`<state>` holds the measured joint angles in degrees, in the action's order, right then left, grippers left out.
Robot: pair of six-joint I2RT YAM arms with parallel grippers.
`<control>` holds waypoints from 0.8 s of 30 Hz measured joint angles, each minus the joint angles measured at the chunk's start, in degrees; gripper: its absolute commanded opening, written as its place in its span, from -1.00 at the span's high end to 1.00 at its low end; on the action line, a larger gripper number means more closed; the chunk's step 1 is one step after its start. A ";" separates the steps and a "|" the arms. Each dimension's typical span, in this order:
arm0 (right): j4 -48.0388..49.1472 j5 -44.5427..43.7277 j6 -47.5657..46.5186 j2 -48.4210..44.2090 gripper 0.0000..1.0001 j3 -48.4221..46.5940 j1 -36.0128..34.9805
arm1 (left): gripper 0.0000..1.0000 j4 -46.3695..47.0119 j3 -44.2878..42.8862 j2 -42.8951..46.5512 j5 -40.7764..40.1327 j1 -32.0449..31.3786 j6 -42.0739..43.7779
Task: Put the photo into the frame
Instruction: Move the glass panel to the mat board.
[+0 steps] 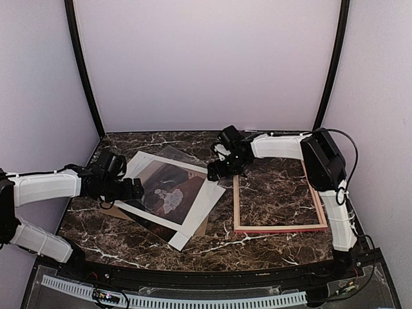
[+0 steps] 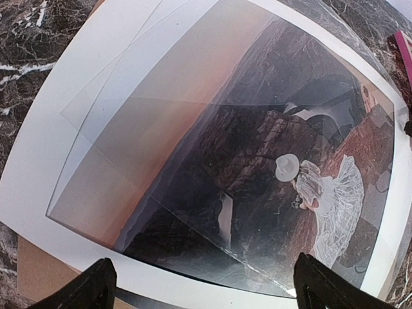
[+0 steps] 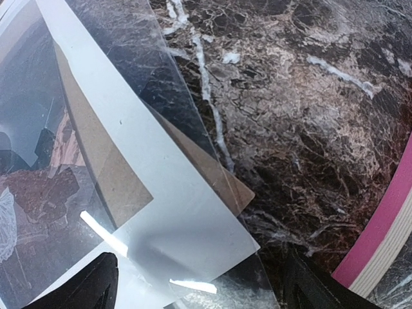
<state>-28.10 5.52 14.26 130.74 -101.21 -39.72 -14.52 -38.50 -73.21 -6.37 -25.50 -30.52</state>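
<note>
The photo (image 1: 168, 188), a dark reddish landscape with a white-dressed figure, lies in the window of a white mat (image 1: 201, 205) left of centre. It fills the left wrist view (image 2: 251, 154) and shows at the left of the right wrist view (image 3: 29, 199). The pink frame (image 1: 280, 228) lies flat and empty to the right, and one rail shows in the right wrist view (image 3: 386, 238). My left gripper (image 1: 133, 189) (image 2: 209, 290) is open above the mat's left edge. My right gripper (image 1: 221, 170) (image 3: 199, 290) is open over the mat's right corner (image 3: 193, 219), holding nothing.
A clear sheet (image 1: 172, 153) (image 3: 148, 64) lies skewed over the photo and mat. A brown cardboard board (image 1: 203, 226) (image 2: 38, 277) (image 3: 215, 177) pokes out under the mat. All of it lies on a dark marble table (image 1: 270, 193) with walls on three sides.
</note>
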 measured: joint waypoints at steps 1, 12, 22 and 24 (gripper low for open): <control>0.09 0.09 0.04 -0.22 -0.76 0.44 -0.04 | -0.98 -0.02 0.15 -0.13 0.04 0.00 -0.33; 2.58 4.11 1.44 -4.55 -0.64 7.52 -0.17 | -0.96 1.22 3.17 -1.01 2.54 0.00 -3.61; 6.71 10.34 5.01 -10.45 -0.33 17.59 -1.31 | -0.85 3.41 4.52 -1.40 5.31 0.02 -5.97; 7.74 11.69 5.97 -11.50 -0.27 19.65 -1.57 | -0.83 3.82 4.98 -1.42 5.68 0.02 -6.38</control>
<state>-20.36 17.21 20.23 119.24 -81.56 -41.30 -10.70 -33.52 -74.63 -0.69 -25.47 -36.91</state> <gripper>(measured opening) 0.670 0.929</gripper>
